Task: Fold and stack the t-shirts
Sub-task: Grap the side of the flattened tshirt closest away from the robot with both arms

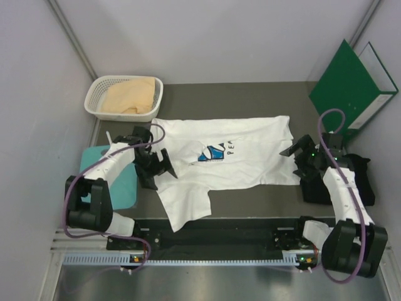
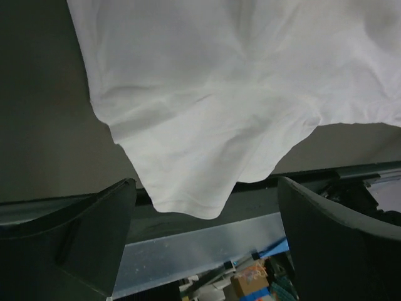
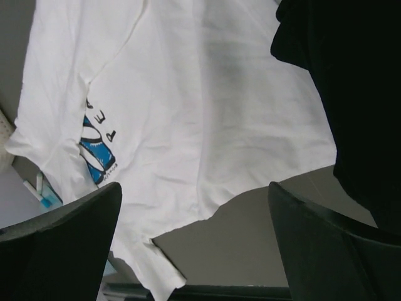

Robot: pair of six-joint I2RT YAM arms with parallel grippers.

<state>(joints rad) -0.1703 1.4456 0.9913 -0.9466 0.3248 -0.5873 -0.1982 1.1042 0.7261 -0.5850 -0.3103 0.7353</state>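
The white t-shirt (image 1: 244, 150) with a blue print (image 1: 212, 152) and lettering lies spread across the middle of the table, one sleeve reaching the front rail. It shows in the left wrist view (image 2: 219, 94) and the right wrist view (image 3: 188, 94). My left gripper (image 1: 158, 167) is open and empty at the shirt's left edge, its jaws wide apart over the sleeve (image 2: 207, 251). My right gripper (image 1: 296, 162) is open and empty at the shirt's right edge (image 3: 194, 251). The black t-shirt (image 1: 315, 188) lies crumpled under my right arm (image 3: 351, 75). The tan-peach t-shirt (image 1: 128, 95) sits in a basket.
A white plastic basket (image 1: 97, 94) stands at the back left. A flat teal board (image 1: 106, 182) lies at the left under my left arm. A green binder (image 1: 351, 88) leans in the back right corner. A black rail (image 1: 219, 229) runs along the front edge.
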